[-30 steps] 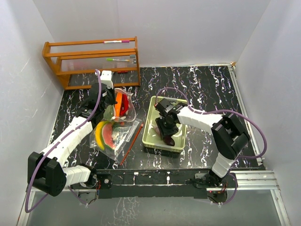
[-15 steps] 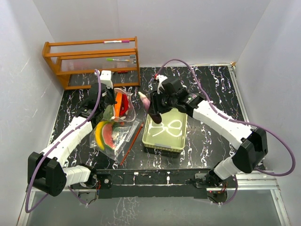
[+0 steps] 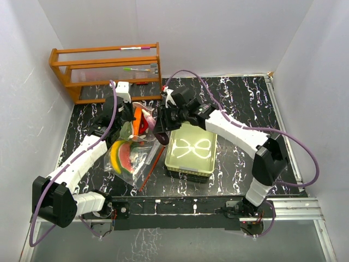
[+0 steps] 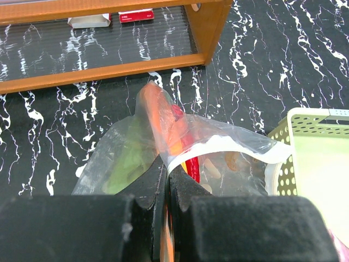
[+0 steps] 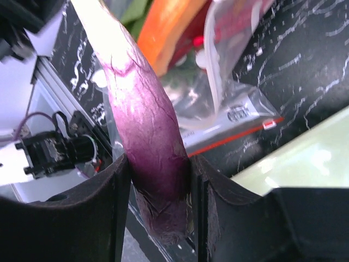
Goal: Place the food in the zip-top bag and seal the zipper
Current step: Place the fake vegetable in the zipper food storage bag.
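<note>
The clear zip-top bag [image 3: 135,150] lies left of centre and holds a yellow banana [image 3: 114,155], a watermelon slice [image 3: 126,159], a carrot and a red chilli [image 3: 145,123]. My left gripper [image 3: 130,117] is shut on the bag's rim [image 4: 218,146] and holds its mouth up; green pods [image 4: 122,158] show through the plastic. My right gripper [image 3: 163,124] is shut on the purple aubergine [image 5: 147,142] and holds it in the air beside the bag's mouth, over the bag's red zipper strip [image 5: 234,136].
The pale green slatted basket [image 3: 192,164] stands right of the bag with nothing in it; its corner shows in the left wrist view [image 4: 311,117]. A wooden rack [image 3: 106,71] with pens stands at the back left. White walls close in the table.
My right gripper lifted the aubergine out of the basket and carried it left to the bag's mouth. The left gripper and the bag have stayed put.
</note>
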`<state>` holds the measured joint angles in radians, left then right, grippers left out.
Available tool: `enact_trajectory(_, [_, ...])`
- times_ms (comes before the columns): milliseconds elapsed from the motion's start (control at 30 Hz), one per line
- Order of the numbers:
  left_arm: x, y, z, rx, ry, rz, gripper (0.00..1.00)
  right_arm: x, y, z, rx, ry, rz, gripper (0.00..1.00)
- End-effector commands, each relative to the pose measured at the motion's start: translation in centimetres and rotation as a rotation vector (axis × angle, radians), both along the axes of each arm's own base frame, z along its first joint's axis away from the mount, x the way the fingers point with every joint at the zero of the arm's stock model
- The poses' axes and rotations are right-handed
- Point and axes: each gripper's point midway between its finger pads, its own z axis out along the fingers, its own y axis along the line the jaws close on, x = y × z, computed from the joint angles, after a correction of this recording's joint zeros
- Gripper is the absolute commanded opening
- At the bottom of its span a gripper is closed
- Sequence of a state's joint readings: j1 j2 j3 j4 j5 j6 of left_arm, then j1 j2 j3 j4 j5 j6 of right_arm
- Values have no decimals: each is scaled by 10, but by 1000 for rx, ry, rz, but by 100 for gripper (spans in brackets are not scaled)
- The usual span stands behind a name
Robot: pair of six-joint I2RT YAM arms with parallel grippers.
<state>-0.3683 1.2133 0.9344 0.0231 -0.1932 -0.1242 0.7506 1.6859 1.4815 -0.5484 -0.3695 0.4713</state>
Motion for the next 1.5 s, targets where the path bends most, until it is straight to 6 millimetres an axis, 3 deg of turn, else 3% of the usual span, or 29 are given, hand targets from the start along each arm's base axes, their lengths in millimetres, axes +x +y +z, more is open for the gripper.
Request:
enact_trajectory(0, [3, 0, 29, -42, -90, -1, 0, 19, 24, 46, 107, -56, 6, 12])
enact_trajectory(200, [1, -2, 32, -54, -97, -10, 0, 28, 36, 22, 51, 40, -7, 12])
enact_trajectory(533, [0, -3, 36, -63, -107, -17, 0, 16, 30, 2, 4, 102, -25, 12])
enact_trajectory(667, [-3, -14, 37, -88, -114, -73, 0, 34, 34, 2, -35, 93, -71, 12])
enact_trajectory(933, [-10, -36, 41, -145, -125, -190, 0, 69, 64, 9, 3, 99, -139, 16])
enact_trajectory(1100, [-14, -45, 42, -164, -131, -230, 0, 81, 66, 1, -13, 102, -198, 29])
enact_trajectory(1233, [-15, -45, 41, -157, -129, -226, 0, 82, 62, 23, 41, 56, -224, 46])
enact_trajectory(1367, [-14, -44, 41, -152, -126, -216, 0, 76, 49, 43, 39, -3, -226, 51])
enact_trajectory(1467, [-13, -40, 40, -140, -123, -197, 0, 70, 36, 53, 29, -35, -236, 63])
